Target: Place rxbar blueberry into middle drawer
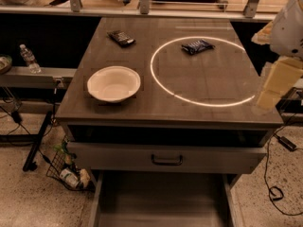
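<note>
Tool (272, 86) at right edge, pale matt; rxbar blueberry (197, 46) glossy; middle drawer (161, 197) matt metal.

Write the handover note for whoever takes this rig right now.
Gripper: hangs at the right edge of the tabletop, well apart from the bar.
Blue snack bar: lies flat at the back of the tabletop, inside the ring of light, untouched.
Drawer: pulled open low at the front; the bar is not in it.
Do not confuse it with the black bar at the back left. The bowl sits front left.
Done: drawer open.
Left: reach the blue bar, grip it, carry it to the open drawer, let go.
</note>
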Action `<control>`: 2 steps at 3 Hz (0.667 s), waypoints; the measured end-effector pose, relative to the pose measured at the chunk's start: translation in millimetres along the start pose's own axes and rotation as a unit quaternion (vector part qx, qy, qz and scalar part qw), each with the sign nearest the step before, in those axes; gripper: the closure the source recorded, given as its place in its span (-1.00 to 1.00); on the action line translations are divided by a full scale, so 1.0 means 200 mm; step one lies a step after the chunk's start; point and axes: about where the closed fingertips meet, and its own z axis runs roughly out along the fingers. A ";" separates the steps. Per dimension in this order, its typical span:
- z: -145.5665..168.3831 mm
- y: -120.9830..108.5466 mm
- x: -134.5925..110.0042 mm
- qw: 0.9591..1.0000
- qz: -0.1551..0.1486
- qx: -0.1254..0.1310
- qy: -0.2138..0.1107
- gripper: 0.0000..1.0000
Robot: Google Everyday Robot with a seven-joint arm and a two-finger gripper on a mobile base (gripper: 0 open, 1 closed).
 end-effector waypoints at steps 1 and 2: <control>0.14 -0.27 0.00 1.000 0.013 0.009 -0.024 -1.00; 0.31 -0.58 -0.02 0.998 0.033 0.024 -0.049 -1.00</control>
